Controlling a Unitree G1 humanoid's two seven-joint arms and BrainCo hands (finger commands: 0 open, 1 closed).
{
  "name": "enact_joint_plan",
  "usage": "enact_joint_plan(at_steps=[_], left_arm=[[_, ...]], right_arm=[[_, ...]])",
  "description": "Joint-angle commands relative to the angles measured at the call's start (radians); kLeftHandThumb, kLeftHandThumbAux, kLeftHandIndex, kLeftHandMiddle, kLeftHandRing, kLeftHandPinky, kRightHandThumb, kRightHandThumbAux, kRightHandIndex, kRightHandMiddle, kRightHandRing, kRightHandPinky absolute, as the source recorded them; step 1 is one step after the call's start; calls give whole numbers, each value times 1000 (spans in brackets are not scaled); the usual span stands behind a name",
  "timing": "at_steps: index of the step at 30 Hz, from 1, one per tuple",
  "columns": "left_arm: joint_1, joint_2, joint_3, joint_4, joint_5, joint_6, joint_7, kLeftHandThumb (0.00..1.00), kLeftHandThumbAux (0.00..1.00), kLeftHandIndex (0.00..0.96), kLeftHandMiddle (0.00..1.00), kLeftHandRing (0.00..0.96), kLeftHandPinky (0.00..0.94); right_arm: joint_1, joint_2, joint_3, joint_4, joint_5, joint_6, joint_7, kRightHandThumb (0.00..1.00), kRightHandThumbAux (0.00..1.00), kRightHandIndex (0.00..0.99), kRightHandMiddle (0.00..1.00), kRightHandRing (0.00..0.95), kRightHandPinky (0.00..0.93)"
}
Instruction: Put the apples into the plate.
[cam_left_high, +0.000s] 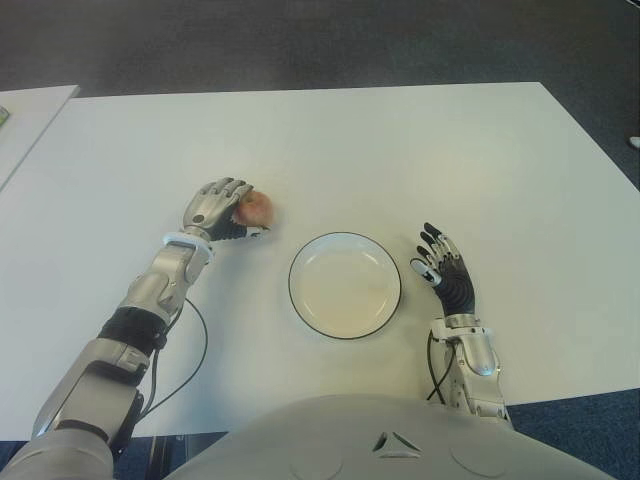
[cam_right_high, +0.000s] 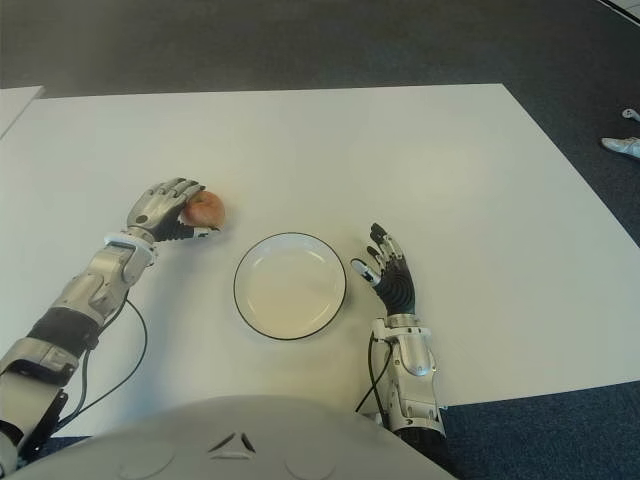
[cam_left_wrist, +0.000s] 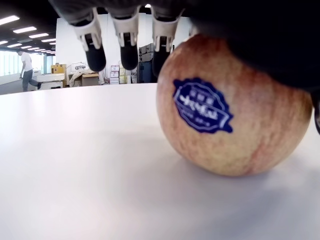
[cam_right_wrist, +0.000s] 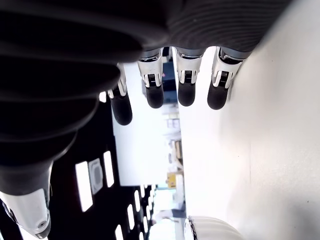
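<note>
Toward the counter (cam_left_high: 400, 140) middle, the left hand (cam_left_high: 215, 208) is cupping, seemingly not yet gripping, the apple (cam_left_high: 256, 207), plate (cam_left_high: 345, 285) lying rightward; right hand (cam_left_high: 443, 268) is hanging relaxed beside it.

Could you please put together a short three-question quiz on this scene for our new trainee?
1. True or false: the apple already lies in the plate.
2. Which hand is at the apple?
A. the left hand
B. the right hand
C. both hands
3. Fill in the blank: in the left wrist view the apple sits on the ____, with a blue sticker on its skin.

Key
1. False: the plate holds nothing, and the apple sits on the table to the robot's left of it.
2. A: the left hand's fingers arch over the apple, while the right hand shows open, to the right of the plate.
3. table
</note>
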Motion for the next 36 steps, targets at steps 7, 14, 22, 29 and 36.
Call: enact_joint_plan(at_steps=[7,14,22,29,36], left_arm=[[-33,-19,-45,95,-8,-3,17,380,297,118,105,81,112],[-64,-41,-75,175,-17,-4,40,386,287,107,106,84,111],[-117,-72,-108,292,-23,-19,81,470,309,256,327,289,304],[-247,-118,-179,589,7,-34,135,669,589,419,607,595,582],[-257,-124,-213,628,-9,-64,226,736,684,442,729,725,733]], right_arm=[[16,4,-8,3,16,9,8,233,624,166,107,78,123],[21,4,-9,-2,10,1,10,229,629,147,109,88,133],[22,4,-11,-4,16,-5,15,229,632,150,106,79,114],[18,2,-17,6,22,-26,27,230,633,139,103,77,101],[19,2,-26,9,22,-41,28,230,633,124,106,79,105]])
